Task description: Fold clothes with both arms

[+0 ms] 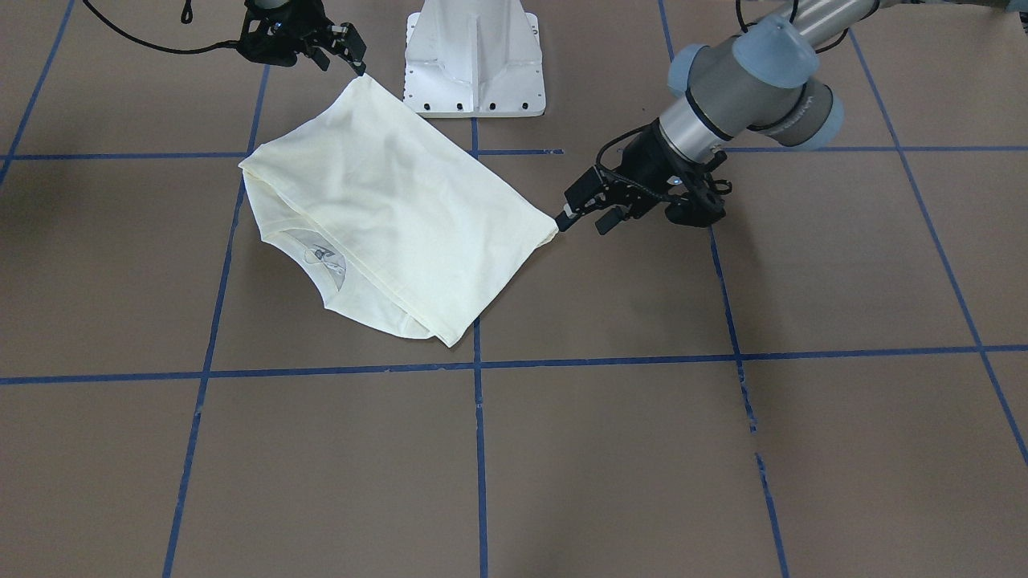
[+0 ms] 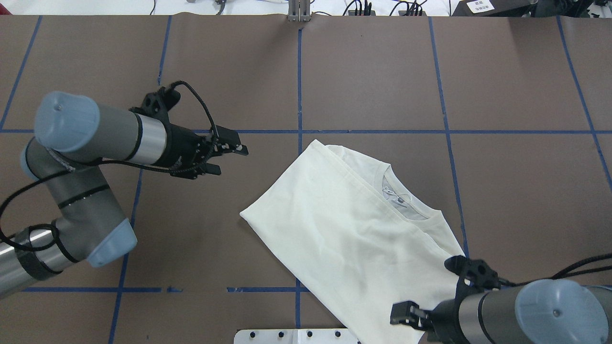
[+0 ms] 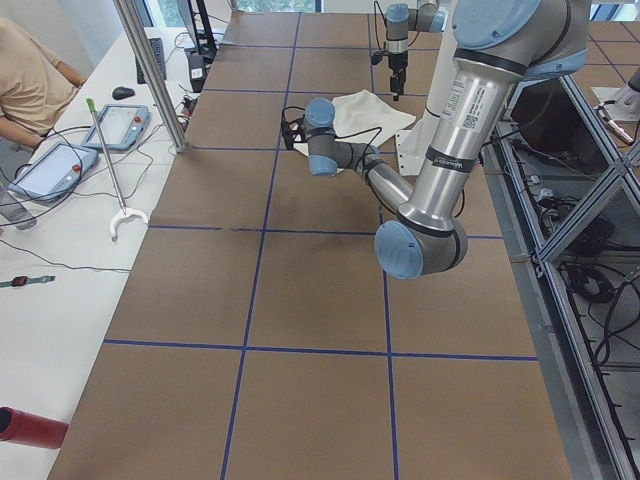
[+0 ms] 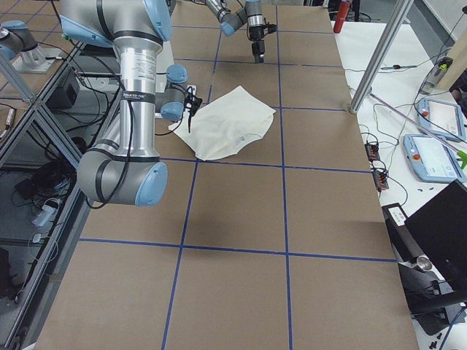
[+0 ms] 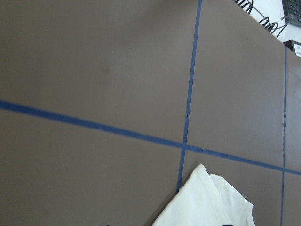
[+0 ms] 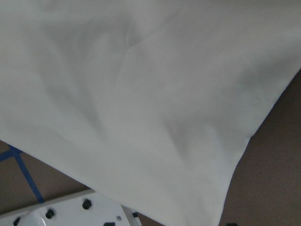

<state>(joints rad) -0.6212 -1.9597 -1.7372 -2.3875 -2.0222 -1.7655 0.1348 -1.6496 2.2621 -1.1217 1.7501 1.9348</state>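
The cream shirt (image 1: 401, 201) lies folded on the brown table, plain side up, with the collar and its label (image 1: 321, 257) showing; the cat print is hidden. It also shows in the overhead view (image 2: 344, 229) and fills the right wrist view (image 6: 141, 94). My left gripper (image 1: 582, 226) is open and empty, just beside one corner of the shirt; in the overhead view (image 2: 233, 161) it is apart from the cloth. My right gripper (image 1: 344, 68) is open at the shirt's corner nearest the robot, and its arm reaches over that edge (image 2: 397, 317).
The white pedestal base (image 1: 474, 60) stands right next to the shirt's near corner. Blue tape lines (image 1: 478, 365) divide the table. A side bench with tablets (image 3: 125, 125), cables and a seated person (image 3: 30, 80) lies past the far edge. A metal post (image 3: 150, 70) stands there.
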